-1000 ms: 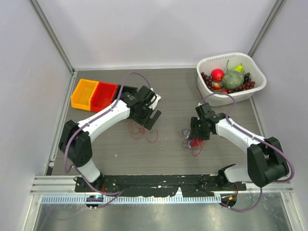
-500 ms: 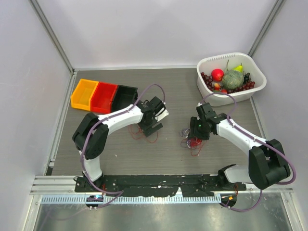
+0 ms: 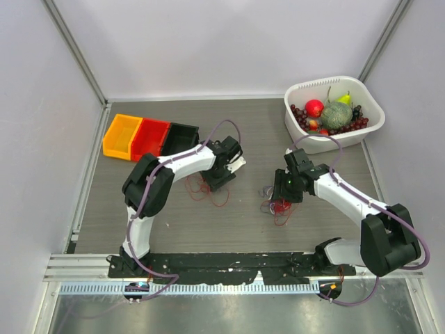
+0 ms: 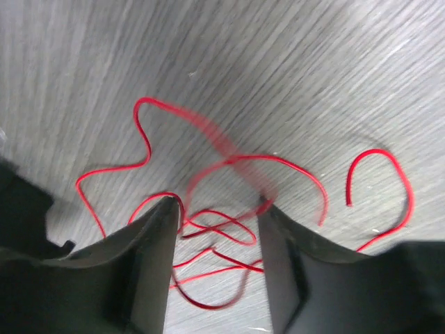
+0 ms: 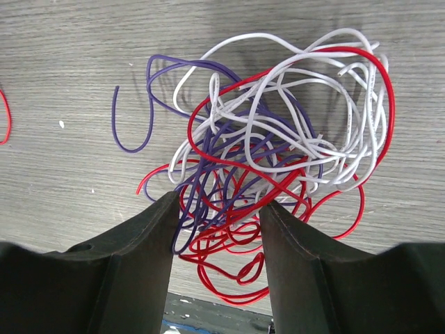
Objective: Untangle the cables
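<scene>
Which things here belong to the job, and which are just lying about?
Job: tangle of thin red, white and purple wires; loose thin red wires.
Lying about: white plastic basket of fruit; orange plastic bin; red plastic bin; black plastic bin.

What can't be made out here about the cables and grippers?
1. Left wrist: a stretch of the red wire is blurred, so the crossings there are unreadable.
2. Left wrist: its lower loops run behind the left gripper fingers.
3. Right wrist: the tangle overlaps densely; knotted or only overlaid, cannot tell.
4. Top external: strands are too small, and the right gripper covers part of the tangle.
</scene>
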